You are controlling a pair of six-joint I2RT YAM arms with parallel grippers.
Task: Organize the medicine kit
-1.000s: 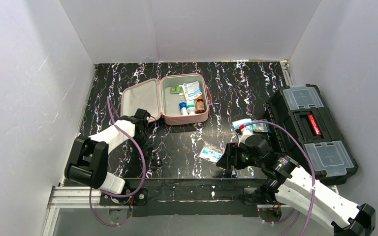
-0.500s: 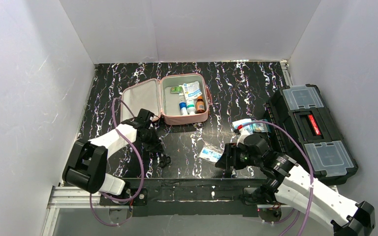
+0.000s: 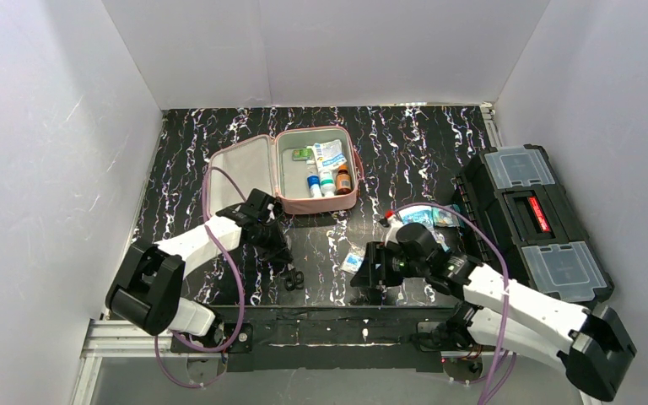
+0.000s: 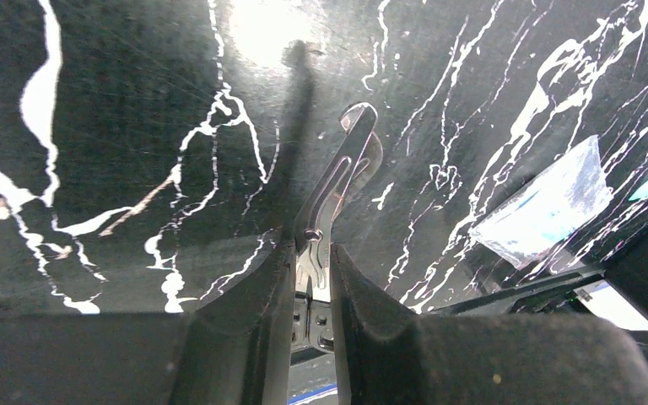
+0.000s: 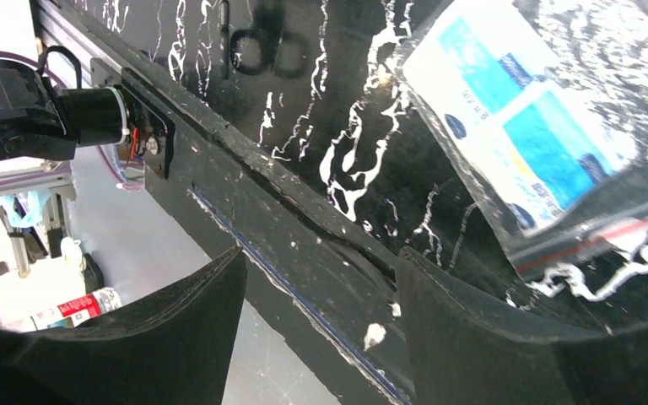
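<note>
The pink medicine kit [image 3: 241, 169] lies open at the back middle of the table, with small bottles and packets in its grey tray. My left gripper [image 3: 285, 266] [image 4: 312, 249] is low over the table in front of the kit. It is shut on small scissors [image 4: 337, 181], whose metal blades stick out past the fingertips and whose black handle loops [image 3: 294, 279] show from above. My right gripper [image 3: 363, 275] [image 5: 321, 270] is open at the near table edge, with nothing between its fingers. A blue-and-white packet [image 3: 353, 261] [image 5: 515, 143] lies just beside it.
A heap of packets lies right of centre. A black toolbox [image 3: 531, 224] with clear compartments stands along the right edge. White walls enclose the table on three sides. The near table edge [image 5: 304, 228] runs under my right fingers.
My left gripper has swung right, carrying the scissors. My right gripper has moved left, closer to the blue-and-white packet.
</note>
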